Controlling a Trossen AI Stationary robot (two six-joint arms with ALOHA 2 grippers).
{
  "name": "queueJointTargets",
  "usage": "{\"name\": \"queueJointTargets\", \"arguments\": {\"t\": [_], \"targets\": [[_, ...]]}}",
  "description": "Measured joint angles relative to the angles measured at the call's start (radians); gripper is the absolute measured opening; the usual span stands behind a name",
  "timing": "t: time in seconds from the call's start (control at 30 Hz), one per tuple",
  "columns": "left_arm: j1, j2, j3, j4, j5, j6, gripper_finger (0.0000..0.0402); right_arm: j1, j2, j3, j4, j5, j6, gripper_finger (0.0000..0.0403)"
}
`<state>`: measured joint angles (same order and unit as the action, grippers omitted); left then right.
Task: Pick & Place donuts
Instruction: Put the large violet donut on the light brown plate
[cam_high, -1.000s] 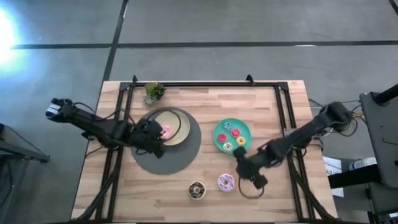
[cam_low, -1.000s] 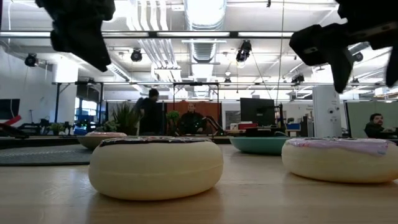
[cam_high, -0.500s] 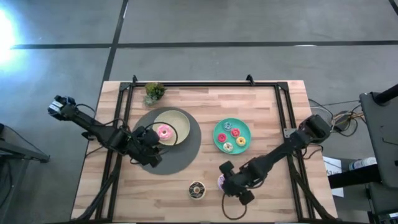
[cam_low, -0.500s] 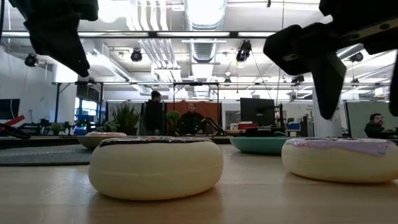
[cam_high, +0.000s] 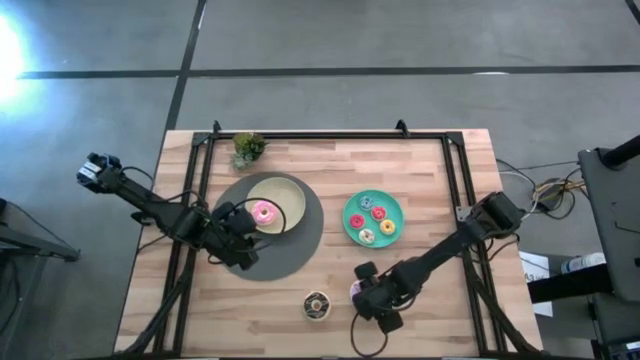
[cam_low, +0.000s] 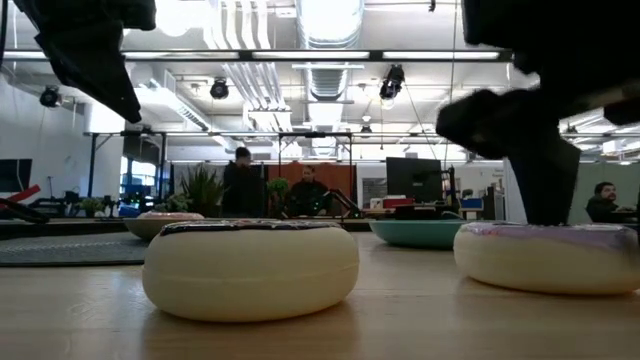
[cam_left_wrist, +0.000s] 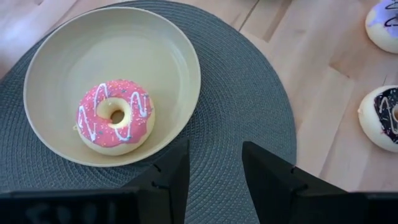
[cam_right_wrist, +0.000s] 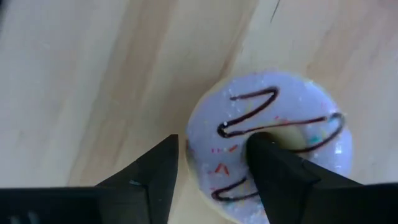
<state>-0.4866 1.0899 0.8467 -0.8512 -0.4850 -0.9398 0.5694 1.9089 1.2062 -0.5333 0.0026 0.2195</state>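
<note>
The lilac sprinkled donut (cam_right_wrist: 292, 124) lies flat on the wood near the table's near edge (cam_high: 353, 289) (cam_low: 545, 255). My right gripper (cam_right_wrist: 214, 149) (cam_high: 368, 297) is open right above it. The dark chocolate donut (cam_high: 317, 305) (cam_low: 250, 268) lies flat to its left. The pink donut (cam_left_wrist: 115, 115) (cam_high: 265, 212) rests flat in the beige plate (cam_left_wrist: 186, 62). My left gripper (cam_left_wrist: 214, 155) (cam_high: 248, 240) hovers open over the grey mat (cam_left_wrist: 249, 112), just short of that plate. Several mini donuts (cam_high: 377, 212) sit in the teal plate (cam_high: 350, 205). My right gripper comes at the lilac donut from above, pointing down. One finger (cam_right_wrist: 273, 168) stands over the hole (cam_right_wrist: 264, 138) and the other finger (cam_right_wrist: 155, 174) outside the rim. I cannot tell whether they touch it. The donut lies flat on the table.
A small potted plant (cam_high: 247, 148) stands at the far edge, left of centre. A black frame rail (cam_high: 330, 138) runs around the tabletop. Bare wood lies between the mat and the teal plate. People sit and stand in the room beyond the table (cam_low: 240, 185).
My right gripper has swung from beside the teal plate toward the near edge and leftward, and has come down over the lilac donut. My left gripper has drawn back from over the pink donut toward the near-left; the pink donut stays in the beige plate.
</note>
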Motion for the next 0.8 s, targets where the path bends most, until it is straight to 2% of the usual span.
{"name": "queueJointTargets", "arguments": {"t": [0.27, 0.43, 0.6, 0.7, 0.8], "targets": [[0.000, -0.009, 0.000, -0.022, 0.000, -0.020, 0.0122, -0.006, 0.023, 0.005, -0.013, 0.004, 0.025, 0.0133], [-0.006, -0.015, 0.000, -0.035, 0.006, -0.042, 0.0122, -0.062, -0.041, 0.032, -0.082, 0.085, 0.013, 0.0075], [-0.035, -0.017, 0.000, -0.043, 0.008, -0.074, 0.0122, -0.202, -0.114, 0.074, -0.107, 0.094, -0.088, 0.0030], [-0.074, -0.020, 0.000, -0.046, -0.006, -0.122, 0.0122, -0.327, -0.121, 0.129, -0.097, 0.084, -0.114, 0.0026], [-0.124, -0.024, 0.000, -0.052, -0.050, -0.195, 0.0122, -0.462, -0.095, 0.200, -0.035, 0.009, -0.124, 0.0030]]}}
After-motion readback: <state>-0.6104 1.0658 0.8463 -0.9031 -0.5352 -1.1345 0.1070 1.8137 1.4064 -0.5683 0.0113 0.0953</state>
